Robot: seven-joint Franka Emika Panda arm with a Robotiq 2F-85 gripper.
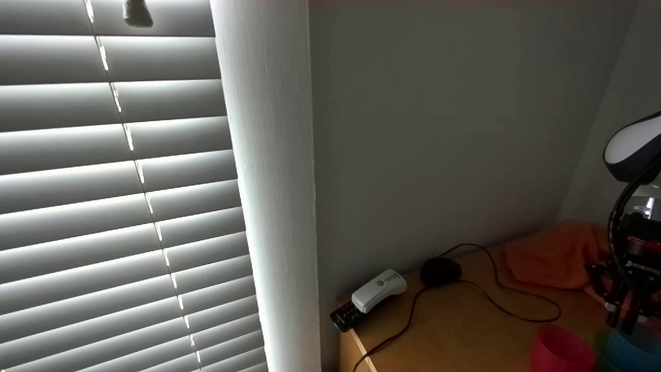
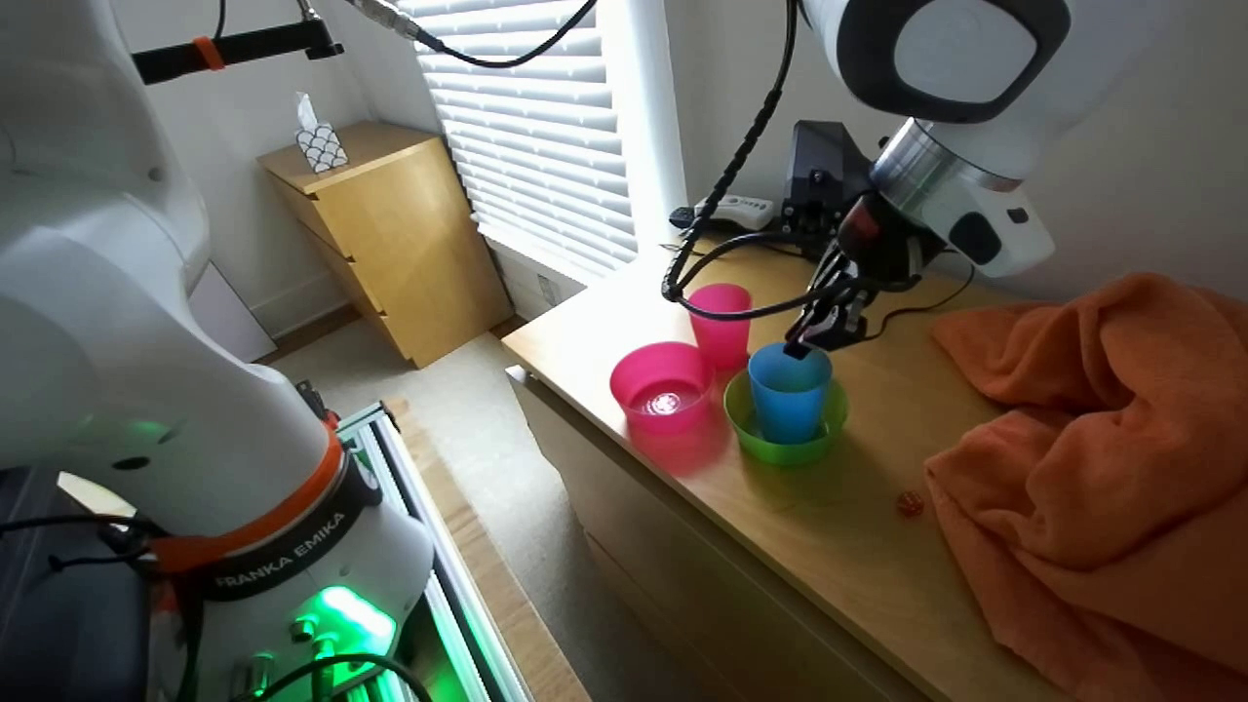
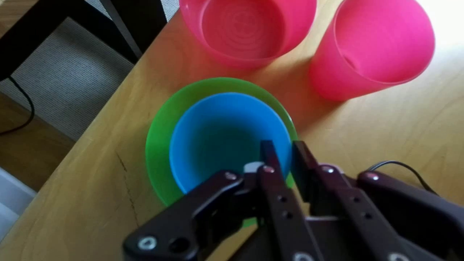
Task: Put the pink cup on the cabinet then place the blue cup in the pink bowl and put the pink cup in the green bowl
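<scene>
The blue cup stands upright inside the green bowl; they also show in the wrist view, cup and bowl. The pink bowl and the pink cup stand beside it on the wooden top, both looking empty in the wrist view, bowl and cup. My gripper is partly open at the blue cup's rim. One finger is over the cup's inside, the other just outside, with a gap between them. In an exterior view the gripper is at the right edge.
An orange cloth lies on the right of the top, with a small red object beside it. A black device with cables and a white remote lie at the back. A cabinet with a tissue box stands farther off.
</scene>
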